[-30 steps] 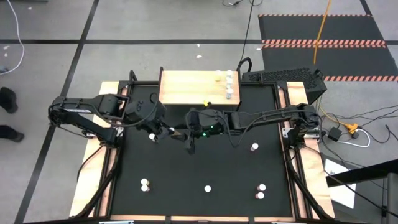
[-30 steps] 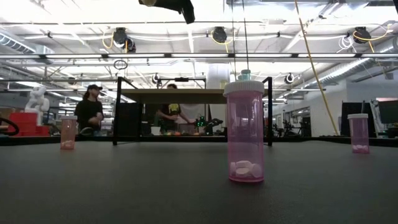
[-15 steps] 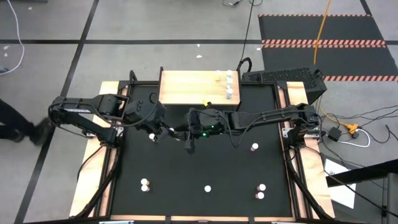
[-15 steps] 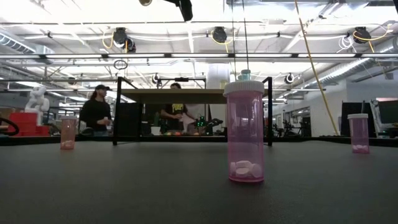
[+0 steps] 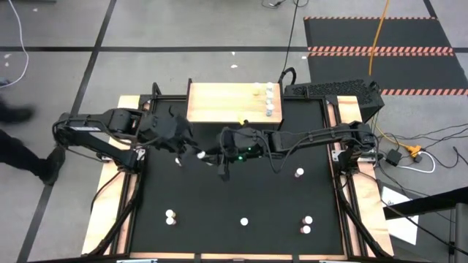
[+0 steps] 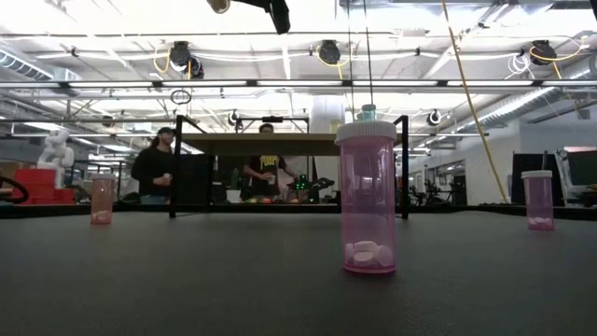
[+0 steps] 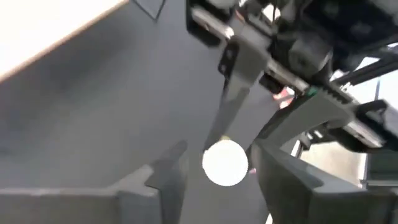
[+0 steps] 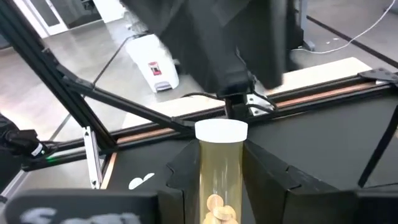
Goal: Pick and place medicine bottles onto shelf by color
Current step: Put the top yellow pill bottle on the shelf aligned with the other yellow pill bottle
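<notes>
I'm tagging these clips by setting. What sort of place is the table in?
Probably a large robotics lab or workshop: the low view shows an open hall with exposed ceiling ducts and people at benches beyond the shelf. From above, taped floor lines and loose cables surround the table.

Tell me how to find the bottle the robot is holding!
Look at the big black mat, then at its middle, just in front of the tan wooden shelf, where the two dark arms meet. The right gripper is shut on a yellow bottle with a white cap. It is the only bottle lifted up between fingers; the others stand alone on the mat or shelf.
</notes>
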